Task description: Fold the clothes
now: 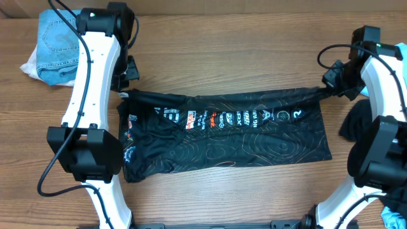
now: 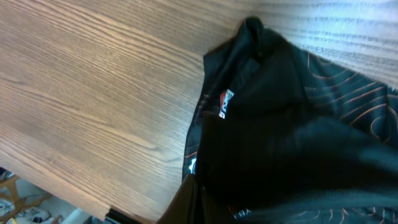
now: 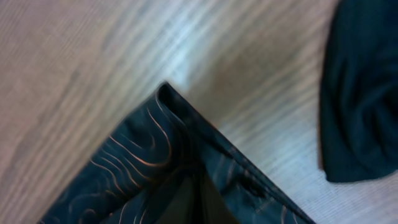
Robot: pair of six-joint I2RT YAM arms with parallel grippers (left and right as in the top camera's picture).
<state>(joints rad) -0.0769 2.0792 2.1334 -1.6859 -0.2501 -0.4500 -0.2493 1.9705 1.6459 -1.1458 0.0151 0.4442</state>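
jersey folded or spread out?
Folded: the jersey lies stretched in a long band across the table, far corners pinched by the left hand and right hand.

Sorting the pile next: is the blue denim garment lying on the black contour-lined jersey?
No, the blue denim garment lies apart from the black contour-lined jersey.

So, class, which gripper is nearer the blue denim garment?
Left. The left gripper pinches one corner of the jersey, a short way from the blue denim garment. The right gripper holds the opposite corner, much farther away.
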